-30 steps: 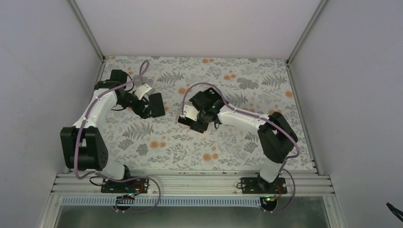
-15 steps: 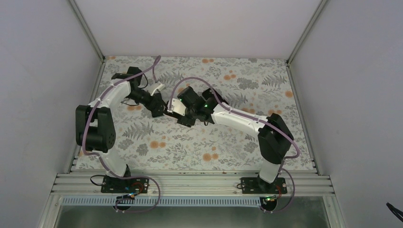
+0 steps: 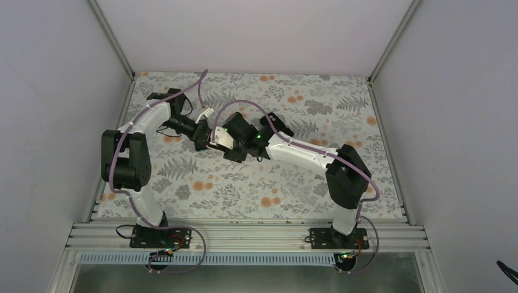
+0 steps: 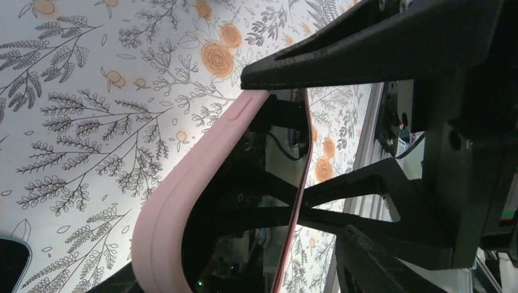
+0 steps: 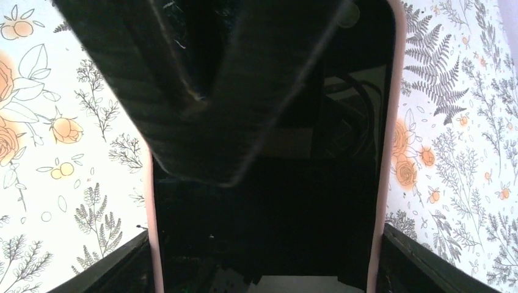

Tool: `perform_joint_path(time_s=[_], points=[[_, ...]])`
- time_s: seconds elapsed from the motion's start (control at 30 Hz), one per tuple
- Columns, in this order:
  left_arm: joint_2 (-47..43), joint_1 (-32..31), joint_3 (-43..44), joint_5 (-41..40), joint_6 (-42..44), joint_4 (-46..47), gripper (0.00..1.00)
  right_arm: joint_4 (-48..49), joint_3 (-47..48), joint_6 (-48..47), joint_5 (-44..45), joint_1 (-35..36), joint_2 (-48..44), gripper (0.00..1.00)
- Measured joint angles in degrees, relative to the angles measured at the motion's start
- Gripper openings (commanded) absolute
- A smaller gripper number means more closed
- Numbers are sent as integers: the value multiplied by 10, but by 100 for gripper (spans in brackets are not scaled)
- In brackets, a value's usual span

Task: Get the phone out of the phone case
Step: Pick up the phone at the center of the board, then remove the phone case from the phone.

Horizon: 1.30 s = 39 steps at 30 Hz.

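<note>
The phone sits in its pink case and is held above the floral cloth in mid-table. My right gripper is shut on the case's long sides. In the right wrist view the dark screen fills the space between the pink edges, with my right gripper at the bottom. My left gripper is open around the phone's far end. In the left wrist view the pink case edge curves between the jaws of the left gripper, whose upper finger touches the case corner. One left finger overlaps the screen.
The floral cloth covers the table inside grey enclosure walls. An aluminium rail with both arm bases runs along the near edge. Both arms meet left of centre.
My left arm has swung right and my right arm has carried the cased phone left and farther back. The left jaws now surround the phone's end.
</note>
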Motion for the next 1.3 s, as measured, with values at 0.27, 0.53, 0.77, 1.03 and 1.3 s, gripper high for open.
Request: perform_joint_path(time_s=[0.27, 0.53, 0.77, 1.03, 1.3], points=[[17, 3, 4, 13, 27, -25, 25, -8, 10, -2, 8, 3, 5, 54], [19, 5, 24, 24, 33, -62, 2, -21, 24, 5, 2, 6, 4, 100], [20, -5, 39, 17, 85, -95, 2, -60, 0, 0, -61, -32, -68, 100], [-63, -44, 49, -89, 129, -91, 2, -161, -11, -68, -199, -154, -169, 100], [-136, -103, 96, -146, 138, -96, 2, -215, -19, -113, -276, -170, -140, 100]])
